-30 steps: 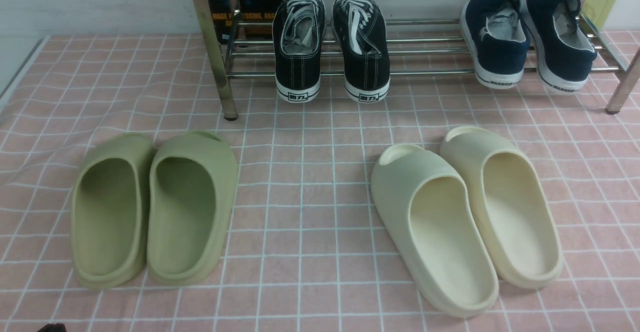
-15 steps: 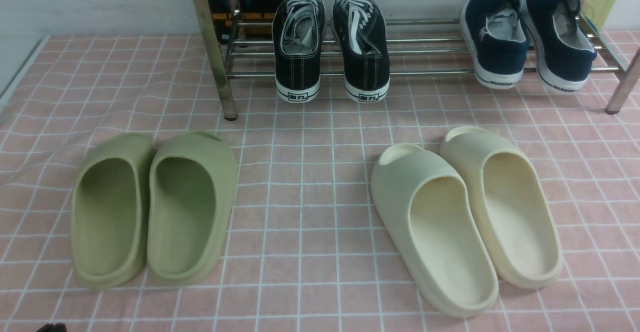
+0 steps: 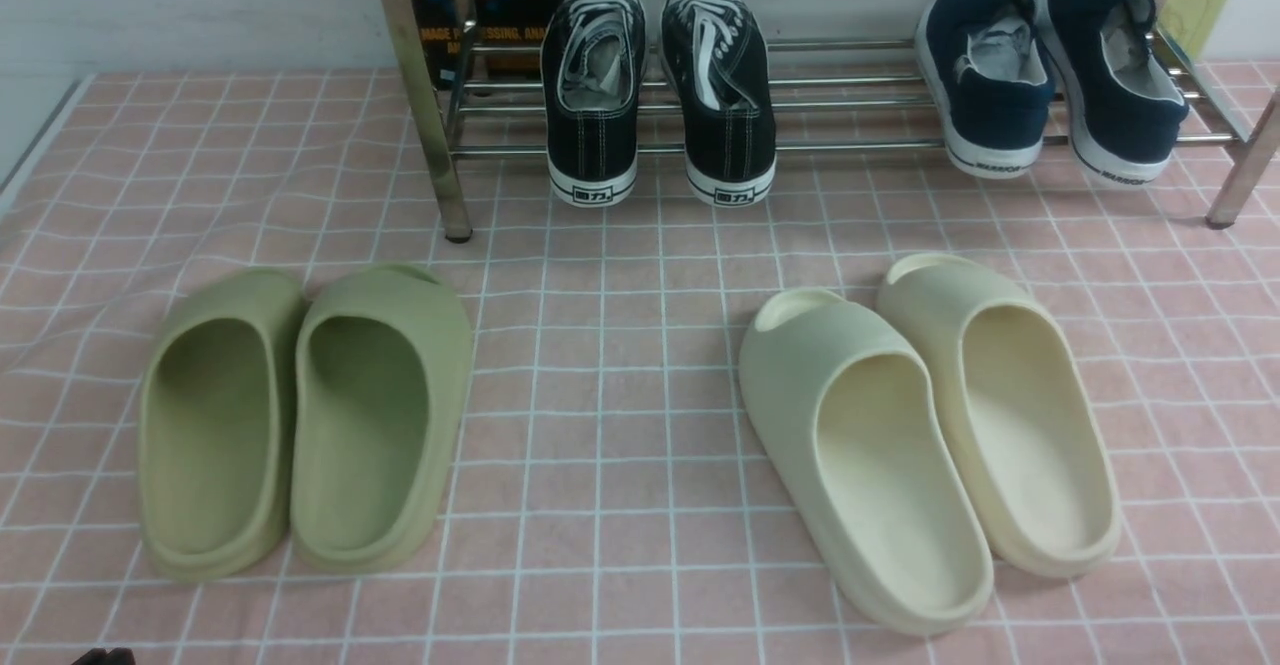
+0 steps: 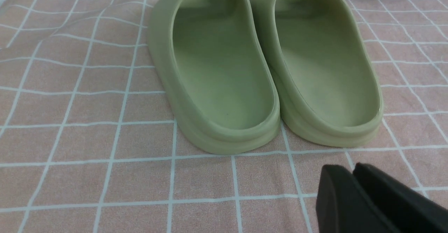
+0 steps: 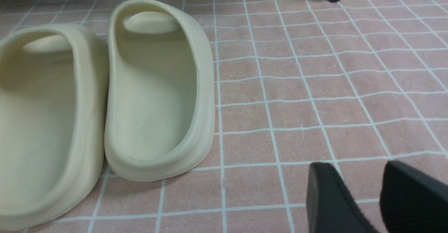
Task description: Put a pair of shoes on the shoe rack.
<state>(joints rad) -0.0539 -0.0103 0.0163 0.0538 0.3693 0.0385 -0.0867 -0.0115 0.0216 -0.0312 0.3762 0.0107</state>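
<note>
Far end, on the rack: the black canvas sneakers (image 3: 660,95) stand side by side, touching neither gripper, heels toward the camera, heel ends overhanging the front bar.
Shoe rack (image 3: 850,145): shiny chrome round bars on upright legs, much wider than the pair; it stands on the tablecloth (image 3: 600,345).
Sneaker make: black canvas, white stitching, white laces, white rubber soles with a printed heel label.
Left gripper (image 4: 354,171): black fingers pressed together, a thin seam between them, holding nothing; it hangs over the cloth just beside the green slippers' heels, well apart from the sneakers.
Right gripper (image 5: 360,187): two black ribbed fingers (image 5: 329,198) held apart with cloth showing in the gap, empty; near the cream slippers' heels, well apart from the sneakers.
Navy sneakers (image 3: 1050,75): on the rack's right part, white soles, heels outward.
Green foam slippers (image 3: 305,415): smooth, rounded, moulded, touching each other.
Cream foam slippers (image 3: 930,435): same moulded shape, touching, angled slightly.
Tablecloth: pink fabric with white grid lines, faintly wrinkled at left.
</note>
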